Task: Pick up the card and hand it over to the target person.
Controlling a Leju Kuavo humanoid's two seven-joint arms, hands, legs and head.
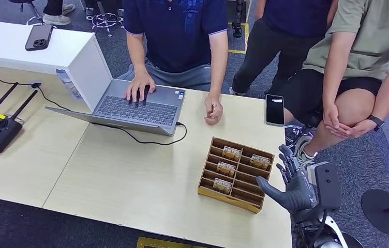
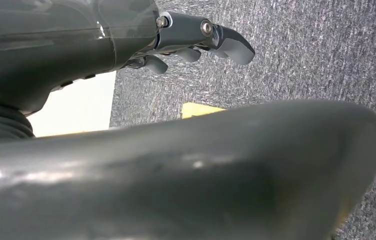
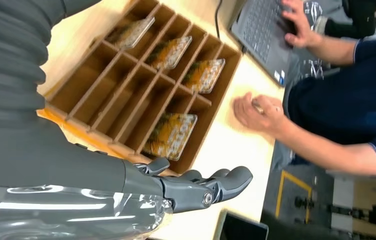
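Presently, four printed cards are seen standing on edge in the slots of a wooden divided tray on the near right part of the pale table. The card nearest the right hand is the one in the tray's right column, its orange-patterned face leaning against a divider. The right hand is held just beside the tray's right wall, fingers spread and nothing held. The left hand is seen over grey carpet, its fingers loosely extended and empty.

Each card is judged to be light, thin and fairly stiff, with a glossy, probably slippery face; some flexing under pressure is to be expected. Little can be grasped except the upper edge standing clear of the slot, so a pinch across the two faces at that edge is advised, followed by a straight lift along the slot. The tray looks light too and could be dragged if a divider is caught.
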